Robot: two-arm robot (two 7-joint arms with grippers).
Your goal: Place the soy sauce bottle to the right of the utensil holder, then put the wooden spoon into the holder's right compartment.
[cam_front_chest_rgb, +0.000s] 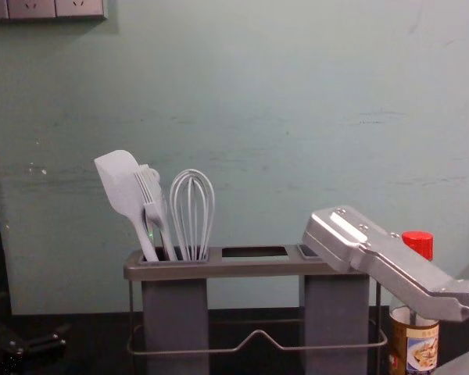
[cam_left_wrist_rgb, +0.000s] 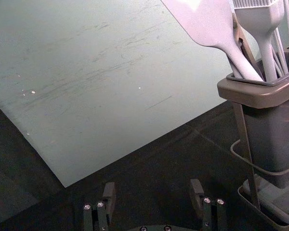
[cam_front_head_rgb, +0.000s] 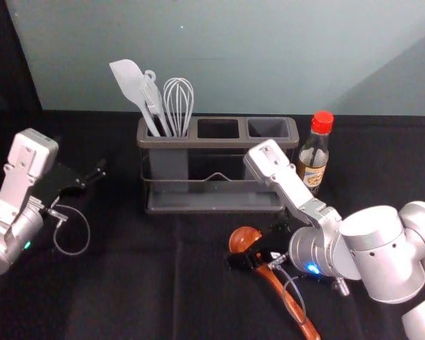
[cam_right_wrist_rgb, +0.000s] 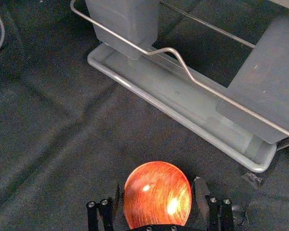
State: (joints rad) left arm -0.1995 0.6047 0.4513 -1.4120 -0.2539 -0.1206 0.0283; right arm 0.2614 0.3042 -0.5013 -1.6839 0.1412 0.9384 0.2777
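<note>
My right gripper (cam_front_head_rgb: 246, 256) is low over the wooden spoon (cam_front_head_rgb: 282, 292), by its bowl; the handle runs toward the front right. In the right wrist view the spoon's bowl (cam_right_wrist_rgb: 157, 195) shows between the spread fingers of my right gripper (cam_right_wrist_rgb: 158, 195). The utensil holder (cam_front_head_rgb: 216, 208) has white utensils in its left compartment; its middle and right compartments look empty. Upright at the holder's right side is the soy sauce bottle (cam_front_head_rgb: 314, 157), red-capped, partly behind my right arm in the chest view. My left gripper (cam_front_head_rgb: 99, 173) stays parked left of the holder; in its wrist view, the left gripper (cam_left_wrist_rgb: 152, 195) is open.
A pale wall (cam_front_chest_rgb: 258, 117) rises behind the holder. The dark cloth (cam_front_head_rgb: 127, 283) covers the table. My right forearm reaches in from the right, its silver housing in front of the holder's right end in the chest view.
</note>
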